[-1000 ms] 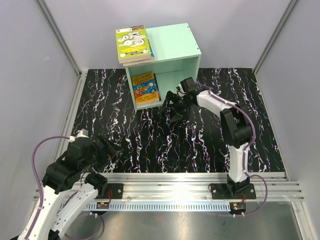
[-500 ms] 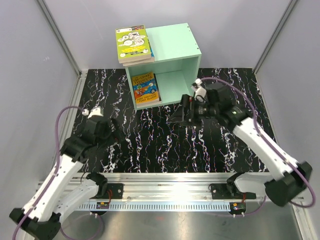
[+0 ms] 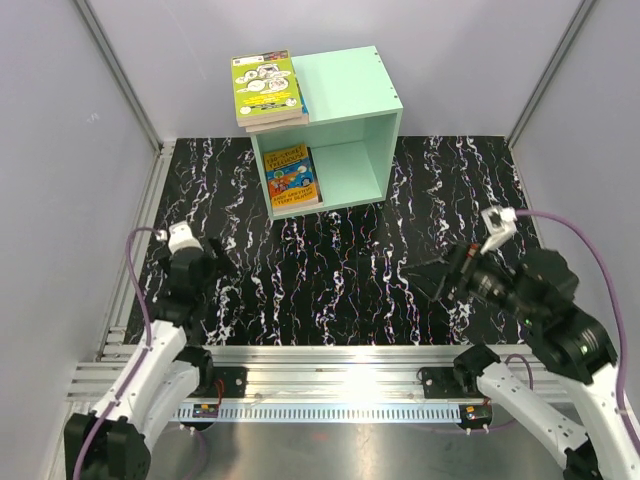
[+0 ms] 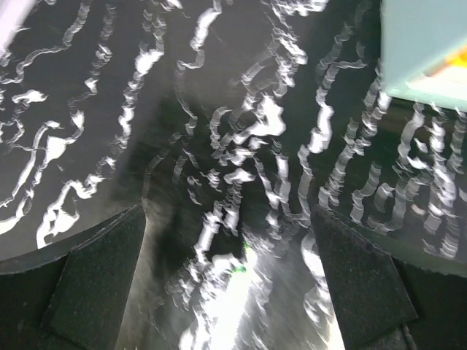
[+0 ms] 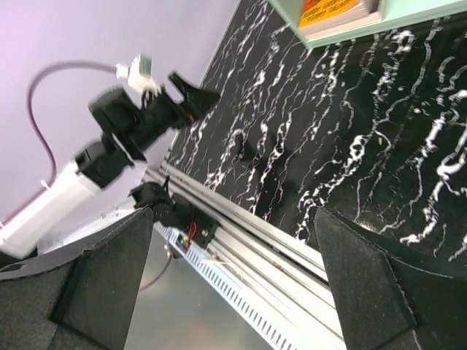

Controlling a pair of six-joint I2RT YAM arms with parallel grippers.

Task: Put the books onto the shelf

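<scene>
A stack (image 3: 268,90) of books lies on the left part of the shelf (image 3: 352,88) top, a lime-green cover uppermost and at least two more edges showing under it. The stack's left side hangs slightly past the shelf's edge. An orange-yellow book (image 3: 291,178) sits inside the shelf at the left of the opening, cover facing out; whether it leans or lies flat cannot be told. The shelf stands at the far middle of the black marbled table (image 3: 380,270), its open side toward the arms.

The left gripper (image 3: 212,272) hangs over the near left of the table, well apart from the shelf. Its jaws stand wide apart with nothing between them; the left wrist view shows only table between the pads (image 4: 95,281), and the shelf's corner at the upper right.

The right gripper (image 3: 440,282) hangs over the near right of the table, also spread wide and empty. Its wrist view looks across to the left arm (image 5: 139,117), the rail (image 5: 255,237) and the shelf's lower edge.
</scene>
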